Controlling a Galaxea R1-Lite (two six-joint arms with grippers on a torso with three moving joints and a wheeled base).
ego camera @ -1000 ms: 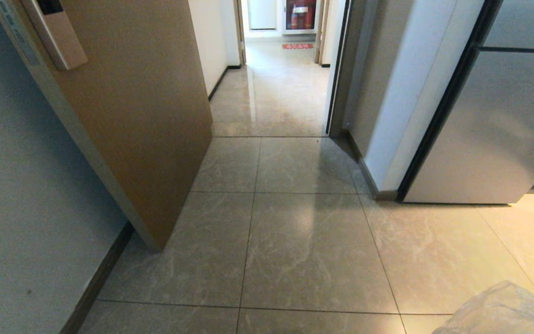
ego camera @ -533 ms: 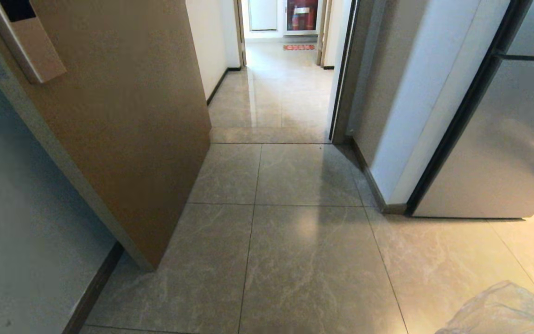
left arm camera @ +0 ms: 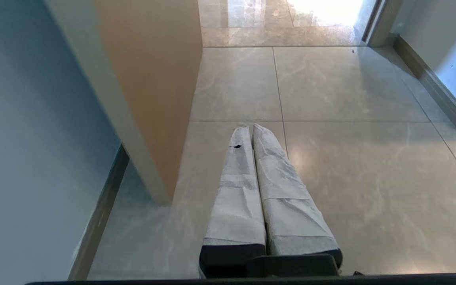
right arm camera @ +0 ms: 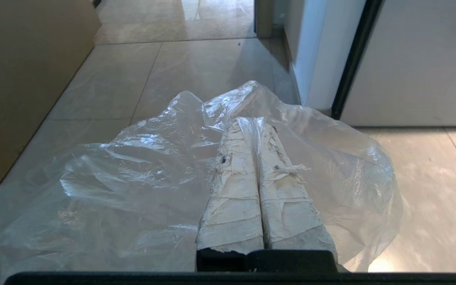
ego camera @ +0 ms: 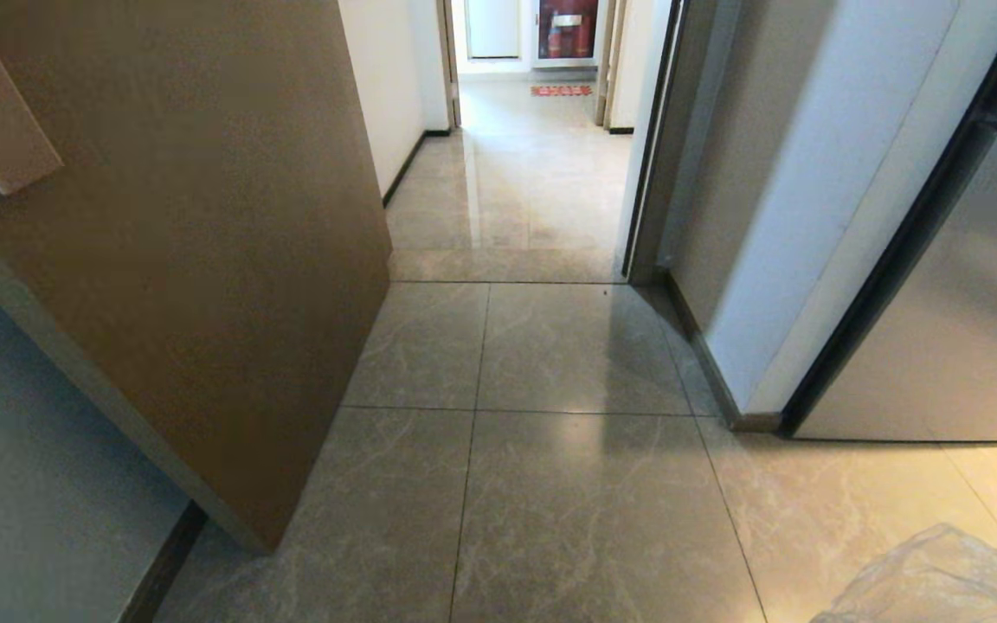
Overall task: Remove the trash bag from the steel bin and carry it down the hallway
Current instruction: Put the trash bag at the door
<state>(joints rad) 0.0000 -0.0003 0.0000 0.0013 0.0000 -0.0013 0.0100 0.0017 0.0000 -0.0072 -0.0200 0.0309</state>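
At the near right, the right claw grips the clear trash bag over the tiled hallway floor. Left claw is closed, empty. A brown door stands left.

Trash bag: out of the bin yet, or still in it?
Out. The trash bag hangs from the shut right gripper above the hallway tiles; no bin is in view.

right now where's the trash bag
The trash bag hangs from the shut right gripper, low at the head view's right corner above the tiled floor, short of the hallway doorway.
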